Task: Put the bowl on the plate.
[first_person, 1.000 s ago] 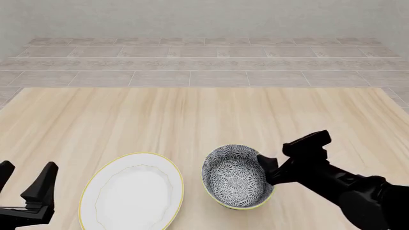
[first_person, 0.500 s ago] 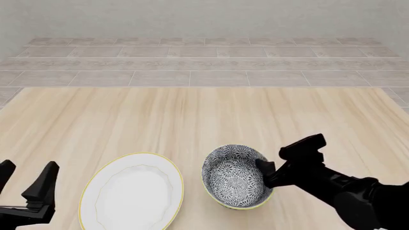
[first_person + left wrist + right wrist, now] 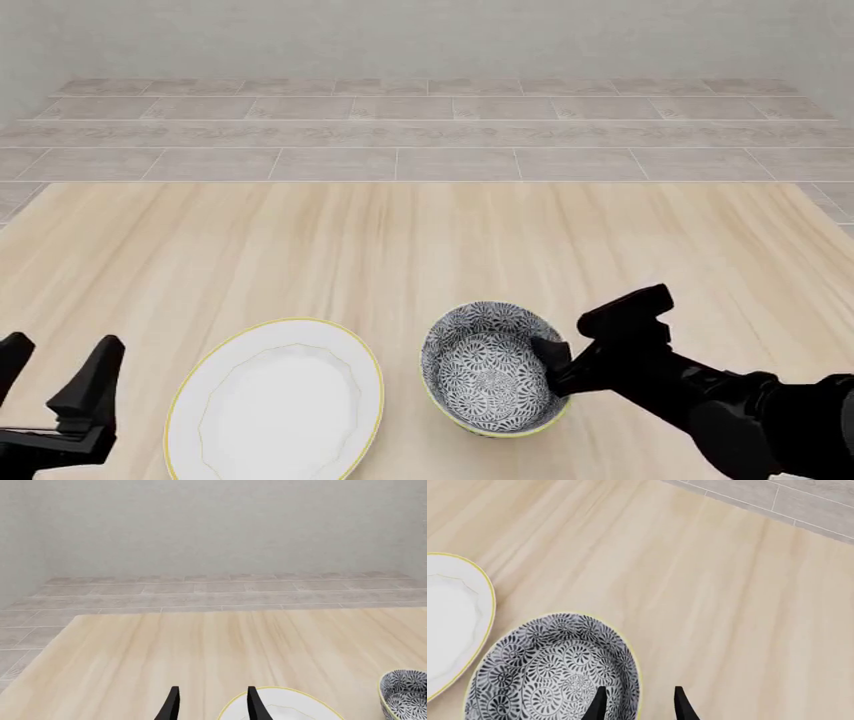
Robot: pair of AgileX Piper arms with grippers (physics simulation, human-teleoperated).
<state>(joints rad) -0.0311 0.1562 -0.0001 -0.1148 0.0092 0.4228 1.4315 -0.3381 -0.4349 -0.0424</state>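
The bowl sits on the table near its front edge, just beside the plate, which lies toward the front left corner; the two are close but apart, so nothing is placed yet. The right gripper straddles the bowl's right rim, one finger inside and one outside, jaws parted, not yet clamped. The left gripper hangs open at the front left edge. Gripping, lifting and setting down all remain.

no readable text, no labels, no brands, no numbers, bowl carries floral pattern only, plate plain
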